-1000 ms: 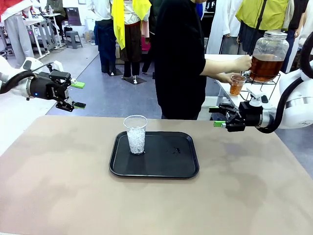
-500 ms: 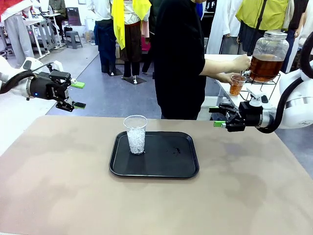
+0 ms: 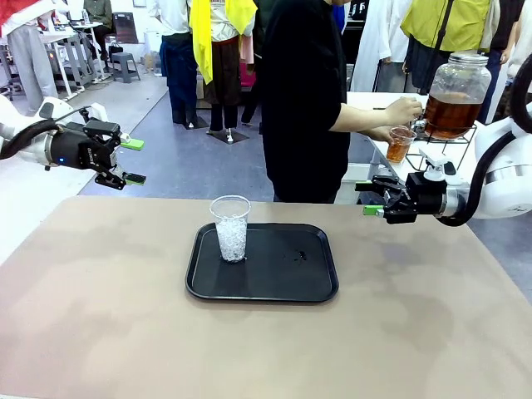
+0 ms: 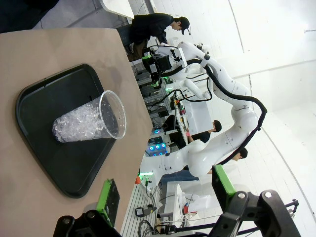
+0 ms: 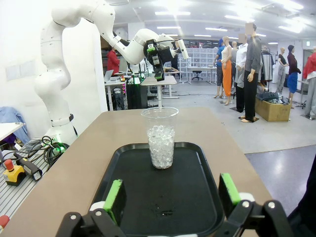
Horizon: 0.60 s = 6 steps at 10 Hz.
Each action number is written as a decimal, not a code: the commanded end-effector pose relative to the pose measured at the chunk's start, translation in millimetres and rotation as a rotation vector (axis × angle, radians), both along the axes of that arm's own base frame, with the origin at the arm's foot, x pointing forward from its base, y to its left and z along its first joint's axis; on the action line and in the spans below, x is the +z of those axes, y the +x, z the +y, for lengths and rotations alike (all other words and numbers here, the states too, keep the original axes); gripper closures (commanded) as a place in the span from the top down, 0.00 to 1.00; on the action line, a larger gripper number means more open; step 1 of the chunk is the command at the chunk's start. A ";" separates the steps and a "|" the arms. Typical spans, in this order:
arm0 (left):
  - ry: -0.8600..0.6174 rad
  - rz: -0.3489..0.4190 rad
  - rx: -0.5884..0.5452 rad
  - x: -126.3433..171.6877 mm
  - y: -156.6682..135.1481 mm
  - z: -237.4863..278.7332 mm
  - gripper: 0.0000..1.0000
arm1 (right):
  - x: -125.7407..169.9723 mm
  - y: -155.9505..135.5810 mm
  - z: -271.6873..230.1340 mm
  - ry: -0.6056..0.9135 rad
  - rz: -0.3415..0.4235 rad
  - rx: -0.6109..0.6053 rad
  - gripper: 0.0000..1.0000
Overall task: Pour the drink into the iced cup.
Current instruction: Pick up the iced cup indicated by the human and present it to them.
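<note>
The left hand [image 3: 133, 161] hangs wide open and empty off the far left corner of the tan bench [image 3: 100, 316]; the right hand [image 3: 367, 199], likewise spread, grips nothing. Between them a clear plastic cup of ice [image 3: 231, 229] stands on a black rectangular tray [image 3: 283, 278]. The amber-brown drink [image 3: 451, 115] sits in a round glass dispenser jar [image 3: 462, 79] far right, where a person [image 3: 303, 100] holds a small cup [image 3: 401, 143].

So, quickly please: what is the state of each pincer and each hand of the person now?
Left pincer: open, empty.
Right pincer: open, empty.
Person's upper hand: beside the jar, grip unclear.
Person's lower hand: holding small cup with drink.
</note>
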<state>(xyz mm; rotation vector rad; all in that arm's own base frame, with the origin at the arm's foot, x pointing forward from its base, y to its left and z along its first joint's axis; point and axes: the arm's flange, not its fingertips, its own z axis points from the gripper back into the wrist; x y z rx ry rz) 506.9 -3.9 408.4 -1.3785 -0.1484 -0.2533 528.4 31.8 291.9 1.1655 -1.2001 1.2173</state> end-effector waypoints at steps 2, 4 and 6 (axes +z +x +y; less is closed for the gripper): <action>0.002 -0.002 -0.002 0.4 -0.3 0.7 1.00 | 4.3 4.9 2.2 -0.008 0.001 0.002 1.00; 0.002 -0.002 -0.002 0.4 -0.3 0.7 1.00 | 4.3 4.9 2.2 -0.008 0.001 0.002 1.00; 0.002 -0.002 -0.002 0.4 -0.3 0.7 1.00 | 4.3 4.9 2.2 -0.008 0.001 0.002 1.00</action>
